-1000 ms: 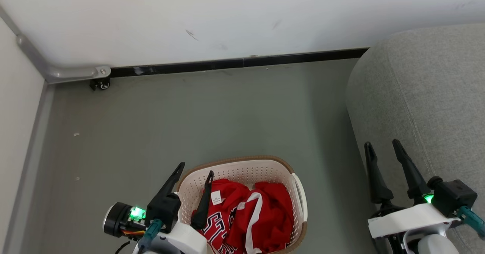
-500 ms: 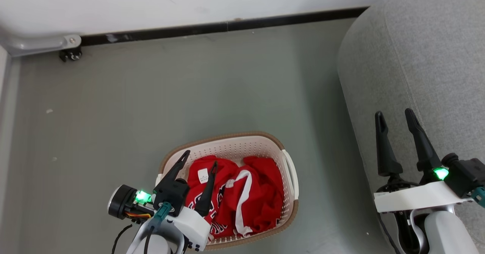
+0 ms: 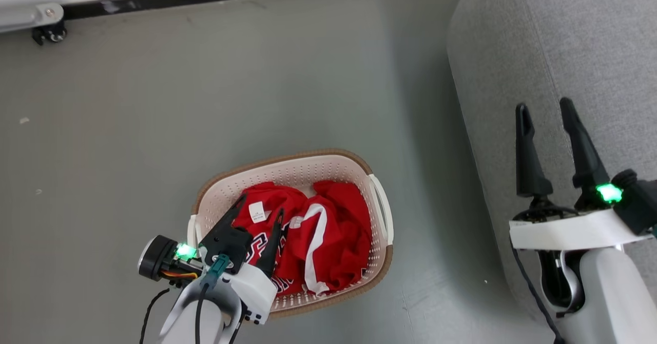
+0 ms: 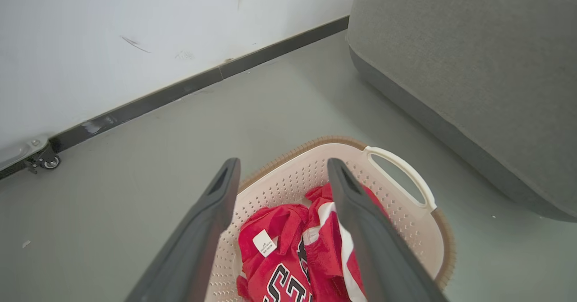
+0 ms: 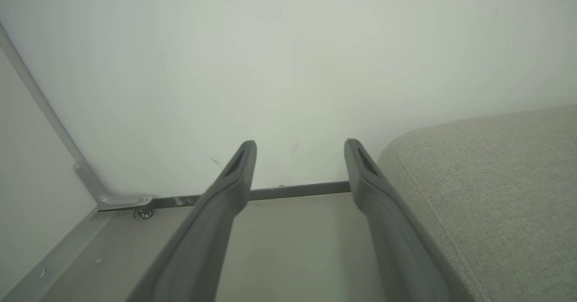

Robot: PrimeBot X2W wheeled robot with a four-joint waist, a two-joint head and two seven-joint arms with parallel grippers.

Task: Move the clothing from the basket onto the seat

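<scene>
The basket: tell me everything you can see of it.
The basket is cream-white plastic, oval, with perforated walls, a brown rim and white loop handles. It stands upright on the grey floor, apart from the seat, and holds the red clothing. The open left gripper hangs over its left part.

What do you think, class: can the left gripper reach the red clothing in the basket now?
Probably yes: the left gripper hangs open over the clothing, the basket has no lid, and nothing lies between them.
</scene>
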